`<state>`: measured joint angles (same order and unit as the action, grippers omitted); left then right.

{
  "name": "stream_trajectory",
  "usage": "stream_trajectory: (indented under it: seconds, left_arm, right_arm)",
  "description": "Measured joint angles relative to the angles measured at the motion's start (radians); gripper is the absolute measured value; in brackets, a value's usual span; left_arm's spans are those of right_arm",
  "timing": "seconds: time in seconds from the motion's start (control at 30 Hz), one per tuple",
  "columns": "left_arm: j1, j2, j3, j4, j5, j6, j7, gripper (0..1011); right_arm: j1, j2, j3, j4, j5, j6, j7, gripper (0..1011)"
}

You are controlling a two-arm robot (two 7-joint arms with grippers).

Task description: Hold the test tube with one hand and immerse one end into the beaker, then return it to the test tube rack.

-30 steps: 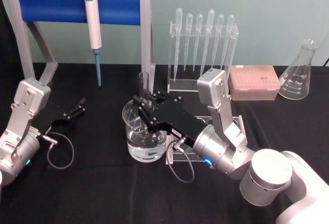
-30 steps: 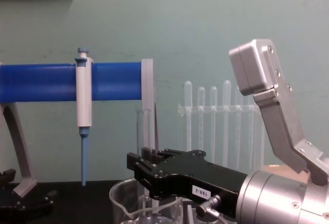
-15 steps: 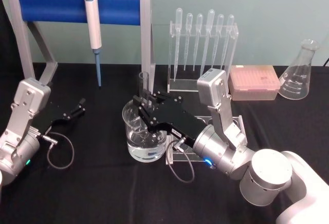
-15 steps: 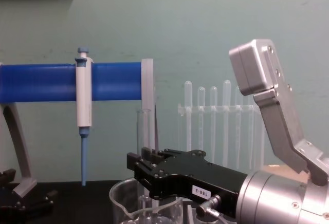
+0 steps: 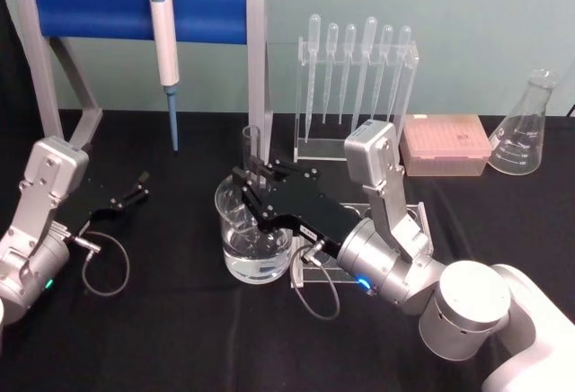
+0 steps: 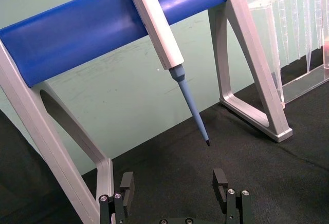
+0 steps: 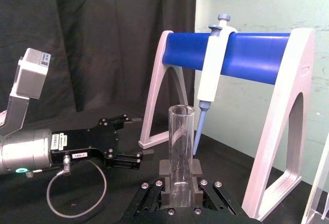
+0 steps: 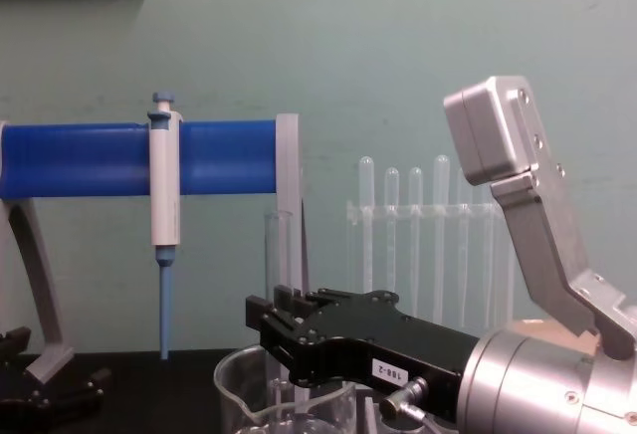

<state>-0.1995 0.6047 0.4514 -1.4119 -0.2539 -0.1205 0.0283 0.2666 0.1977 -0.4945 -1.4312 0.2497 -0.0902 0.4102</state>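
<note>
My right gripper [image 5: 251, 187] is shut on the test tube [image 5: 251, 147], a clear glass tube held upright over the beaker [image 5: 235, 250]. In the chest view the test tube [image 8: 279, 255] rises above the black right gripper [image 8: 282, 323] and its lower part goes down inside the beaker [image 8: 235, 386]. Water sits in the beaker's bottom; I cannot tell whether the tube's end touches it. The right wrist view shows the test tube [image 7: 181, 147] clamped between the fingers [image 7: 165, 195]. My left gripper [image 5: 138, 186] rests open on the black cloth at the left, its fingers [image 6: 127, 182] spread apart.
A blue-barred stand [image 5: 99, 7] with a hanging pipette [image 5: 165, 50] is at the back left. A clear rack of plastic pipettes [image 5: 355, 68], a pink tip box [image 5: 445, 145] and a conical flask [image 5: 526, 127] stand at the back right. A small clear rack [image 5: 310, 271] lies under the right arm.
</note>
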Motion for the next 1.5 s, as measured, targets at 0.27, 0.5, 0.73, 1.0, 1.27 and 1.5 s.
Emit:
stream_trajectory:
  seconds: [0.27,0.5,0.73,1.0,1.27,1.5]
  left_arm:
    - [0.000,0.000,0.000,0.000,0.000,0.000,0.000,1000]
    - [0.000,0.000,0.000,0.000,0.000,0.000,0.000,1000]
    - [0.000,0.000,0.000,0.000,0.000,0.000,0.000,1000]
    - [0.000,0.000,0.000,0.000,0.000,0.000,0.000,1000]
    - [0.000,0.000,0.000,0.000,0.000,0.000,0.000,1000]
    - [0.000,0.000,0.000,0.000,0.000,0.000,0.000,1000]
  right_arm:
    - [0.000,0.000,0.000,0.000,0.000,0.000,0.000,228]
    - [0.000,0.000,0.000,0.000,0.000,0.000,0.000,228]
    - [0.000,0.000,0.000,0.000,0.000,0.000,0.000,227]
    - [0.000,0.000,0.000,0.000,0.000,0.000,0.000,228]
    - [0.000,0.000,0.000,0.000,0.000,0.000,0.000,227]
    - [0.000,0.000,0.000,0.000,0.000,0.000,0.000,227]
